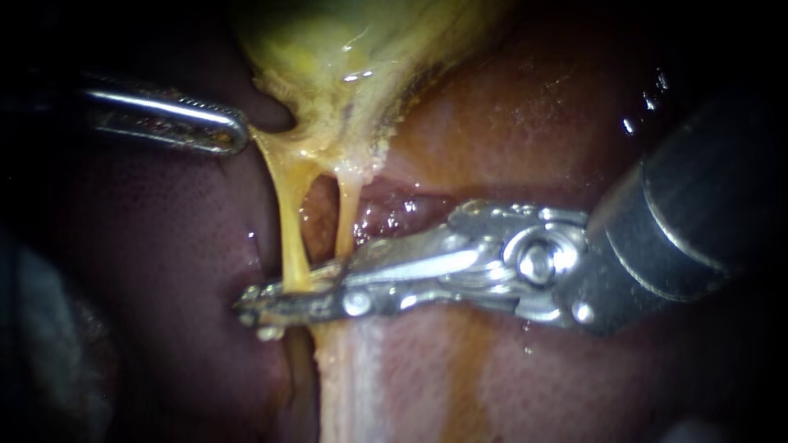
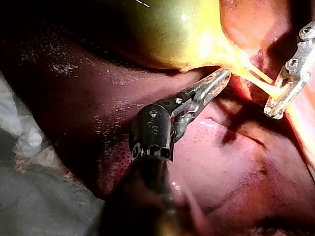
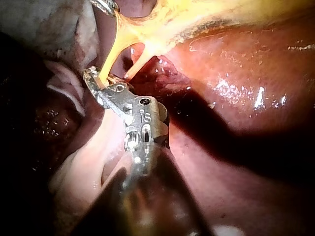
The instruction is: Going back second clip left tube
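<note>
Silver right instrument (image 1: 250, 303) clamping the thin yellow left tube (image 1: 289, 221) between nearly closed jaws, slim steel left instrument (image 1: 238, 135) pinching the edge of the yellow-green gallbladder (image 1: 328, 49), jaws pressing together

- Pale, crumpled sheet (image 2: 29, 162) at the bottom of it all, seen in the left wrist view past the liver's dark rim and beside the instrument's shaft.
- Shows again as a grey, wrinkled patch (image 3: 44, 24) in the right wrist view, beyond the liver's edge.
- Liver (image 2: 74, 98) lying directly on the sheet: broad, dark red-brown, wet and glinting, its rim curling down to touch the cloth.
- Same liver (image 1: 164, 246) filling the endoscope view as a speckled maroon bed.
- Gallbladder (image 2: 162, 29), yellow-green and smooth, resting on the liver, not on the sheet.
</note>
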You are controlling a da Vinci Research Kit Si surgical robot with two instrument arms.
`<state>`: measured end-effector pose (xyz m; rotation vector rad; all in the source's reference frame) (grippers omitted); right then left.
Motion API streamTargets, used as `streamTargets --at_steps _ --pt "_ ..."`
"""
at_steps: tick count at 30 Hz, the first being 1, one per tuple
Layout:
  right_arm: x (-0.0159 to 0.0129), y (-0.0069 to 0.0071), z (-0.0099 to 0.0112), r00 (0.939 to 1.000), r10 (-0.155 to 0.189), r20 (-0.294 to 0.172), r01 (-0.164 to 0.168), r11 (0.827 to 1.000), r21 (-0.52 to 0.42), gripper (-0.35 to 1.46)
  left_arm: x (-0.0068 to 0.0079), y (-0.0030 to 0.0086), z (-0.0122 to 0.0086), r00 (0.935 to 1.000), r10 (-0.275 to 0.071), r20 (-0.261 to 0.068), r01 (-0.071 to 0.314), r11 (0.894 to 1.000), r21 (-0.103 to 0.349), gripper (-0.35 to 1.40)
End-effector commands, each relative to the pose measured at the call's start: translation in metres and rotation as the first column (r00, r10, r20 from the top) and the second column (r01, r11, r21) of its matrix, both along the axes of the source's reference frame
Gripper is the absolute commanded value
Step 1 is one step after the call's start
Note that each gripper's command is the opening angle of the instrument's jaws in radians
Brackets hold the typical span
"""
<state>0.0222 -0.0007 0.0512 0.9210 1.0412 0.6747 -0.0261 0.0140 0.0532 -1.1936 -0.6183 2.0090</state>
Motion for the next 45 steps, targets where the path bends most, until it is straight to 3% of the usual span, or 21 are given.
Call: streamTargets --at_steps 1,2,3,7,10,13,16,18,24,31,39,45 --pt "0.0001 -0.0001 0.0001 0.9999 -0.010 -0.005 0.010 1.000 0.003 -0.35 0.0000 0.0000 0.0000 1.0000 -0.001 0.000 0.001 1.000 0.000 -0.35" --pt "0.0001 -0.0001 0.0001 0.9999 -0.014 -0.003 0.014 1.000 0.004 -0.33 0.0000 0.0000 0.0000 1.0000 -0.001 0.000 0.001 1.000 0.000 -0.35" --pt "0.0002 -0.0001 0.0002 0.9999 -0.012 -0.006 0.012 1.000 0.004 -0.14 0.0000 0.0000 0.0000 1.0000 -0.001 -0.001 0.001 1.000 0.000 -0.35" --pt "0.0009 -0.0001 0.0014 0.9991 0.007 -0.042 -0.008 1.000 -0.008 0.33 0.0000 0.0000 0.0000 1.0000 -0.001 -0.001 0.001 1.000 -0.001 -0.35" --pt "0.0012 -0.0003 0.0029 0.9978 0.008 -0.066 -0.012 0.999 -0.047 0.43 0.0000 -0.0001 0.0001 1.0000 -0.001 -0.001 0.001 1.000 -0.001 -0.35" --pt "0.0013 -0.0002 0.0043 0.9977 0.008 -0.068 -0.014 0.996 -0.088 0.46 0.0000 -0.0001 0.0001 1.0000 -0.001 -0.001 0.001 1.000 -0.001 -0.35" --pt "0.0010 0.0004 0.0051 0.9972 0.053 -0.053 -0.062 0.982 -0.180 0.49 -0.0001 -0.0001 0.0001 1.0000 -0.001 -0.001 0.001 1.000 -0.002 -0.35" --pt "0.0008 0.0010 0.0054 0.9967 0.063 -0.050 -0.073 0.972 -0.221 0.49 -0.0001 -0.0001 0.0002 1.0000 -0.001 -0.001 0.001 1.000 -0.002 -0.35" --pt "0.0000 0.0029 0.0054 0.9965 0.064 -0.054 -0.076 0.957 -0.281 0.49 -0.0001 -0.0001 0.0003 1.0000 -0.001 -0.001 0.001 1.000 -0.002 -0.35" --pt "-0.0018 0.0026 0.0046 0.9970 0.036 -0.068 -0.058 0.933 -0.355 0.50 0.0001 -0.0002 0.0003 1.0000 0.000 -0.001 0.000 1.000 -0.002 -0.35" --pt "-0.0090 0.0017 0.0023 0.9947 -0.028 -0.099 -0.021 0.886 -0.463 0.50 0.0003 -0.0002 0.0002 1.0000 0.000 0.000 0.000 1.000 -0.002 -0.35" --pt "-0.0150 0.0028 0.0006 0.9937 -0.040 -0.104 -0.015 0.875 -0.483 0.50 0.0003 -0.0002 0.0002 1.0000 0.000 0.000 0.000 1.000 -0.002 -0.35"
